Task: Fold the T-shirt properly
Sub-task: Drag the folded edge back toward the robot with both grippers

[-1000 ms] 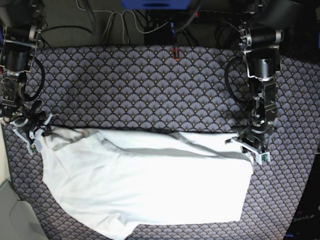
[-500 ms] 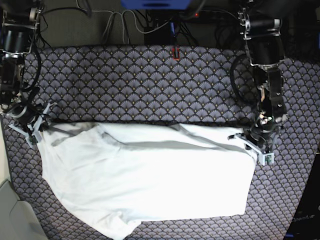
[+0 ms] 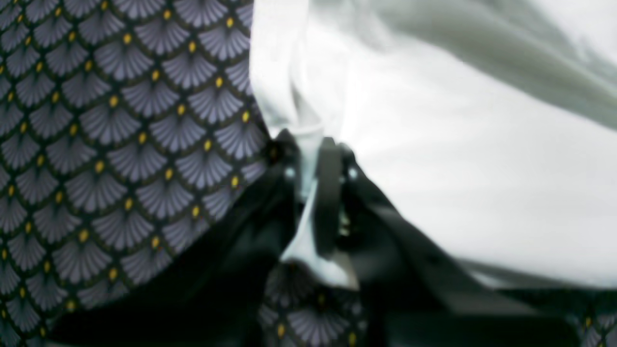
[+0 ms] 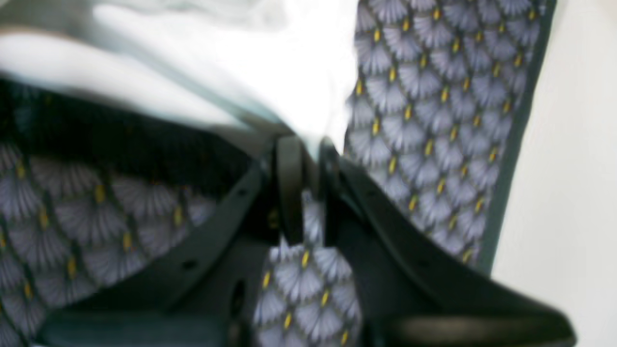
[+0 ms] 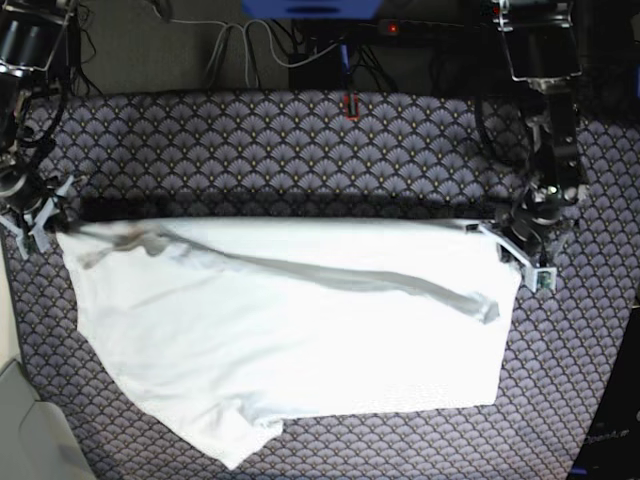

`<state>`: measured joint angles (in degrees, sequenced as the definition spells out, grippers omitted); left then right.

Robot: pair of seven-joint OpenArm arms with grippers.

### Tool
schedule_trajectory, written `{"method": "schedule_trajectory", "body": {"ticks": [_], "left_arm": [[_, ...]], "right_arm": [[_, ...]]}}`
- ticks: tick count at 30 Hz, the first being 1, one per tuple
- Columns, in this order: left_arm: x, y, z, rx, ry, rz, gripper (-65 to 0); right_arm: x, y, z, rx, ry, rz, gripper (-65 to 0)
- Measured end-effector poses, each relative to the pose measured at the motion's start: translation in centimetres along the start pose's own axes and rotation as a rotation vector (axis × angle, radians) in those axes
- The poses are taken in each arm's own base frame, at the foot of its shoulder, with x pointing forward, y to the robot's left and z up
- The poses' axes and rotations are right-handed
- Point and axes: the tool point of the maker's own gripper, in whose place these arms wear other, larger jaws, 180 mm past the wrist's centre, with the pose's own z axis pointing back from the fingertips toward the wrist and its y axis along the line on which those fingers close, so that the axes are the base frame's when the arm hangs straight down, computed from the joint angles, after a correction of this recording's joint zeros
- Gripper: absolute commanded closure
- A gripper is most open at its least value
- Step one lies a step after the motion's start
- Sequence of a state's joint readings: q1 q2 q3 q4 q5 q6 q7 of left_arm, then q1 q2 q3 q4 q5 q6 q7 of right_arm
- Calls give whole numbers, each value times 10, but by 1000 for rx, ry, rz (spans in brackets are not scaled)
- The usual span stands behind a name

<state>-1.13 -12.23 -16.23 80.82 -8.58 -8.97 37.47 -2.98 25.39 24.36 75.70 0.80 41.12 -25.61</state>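
T-shirt (image 5: 290,340) lies spread across the patterned cloth (image 5: 300,150) that covers the work surface, its far edge pulled into a taut, nearly straight line between the two arms while its near part rests flat, one lobe trailing toward the near left of the base view. I read the step in hand as the stretch-and-lay stage of a fold — both far corners are gripped and the edge is under tension. The left gripper (image 3: 313,159) has its jaws clenched on a bunched corner of white fabric, seen plainly in the left wrist view; the right gripper (image 4: 306,149) likewise pinches a thin edge of fabric between nearly closed jaws. The next move, in my judgement, calls for carrying both corners together further away from the near hem at matched height and speed, so that the diagonal ridge crossing the fabric does not set into a crease. Both wrist views are blurred, so I cannot tell how many layers each jaw holds. A dark shadow under the far edge suggests it is raised, not certainly. Sleeves and collar are not distinguishable — the white is overexposed.
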Motion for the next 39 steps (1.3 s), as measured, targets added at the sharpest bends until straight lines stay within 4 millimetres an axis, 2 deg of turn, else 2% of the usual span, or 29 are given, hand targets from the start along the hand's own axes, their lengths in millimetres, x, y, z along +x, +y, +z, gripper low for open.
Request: {"method": "schedule_trajectory", "body": {"ticks": [4, 8, 14, 18, 23, 31, 39], "left_arm": [[-17, -1, 14, 0, 15, -24, -13], [-23, -1, 28, 3, 4, -39, -13], [-48, 25, 44, 60, 46, 3, -13], [-52, 28, 46, 63, 46, 2, -13], [-74, 28, 50, 64, 96, 6, -13], [-79, 28, 51, 64, 106, 6, -13], [-82, 29, 53, 66, 109, 1, -13]], "right_arm": [[-27, 9, 4, 19, 63, 6, -28], [-21, 10, 21, -8, 38, 58, -28], [-33, 22, 45, 0, 42, 89, -28], [-45, 28, 49, 15, 66, 91, -28], [-57, 31, 52, 24, 95, 90, -28], [-59, 31, 51, 25, 99, 88, -28], [-80, 36, 51, 47, 140, 55, -28]]}}
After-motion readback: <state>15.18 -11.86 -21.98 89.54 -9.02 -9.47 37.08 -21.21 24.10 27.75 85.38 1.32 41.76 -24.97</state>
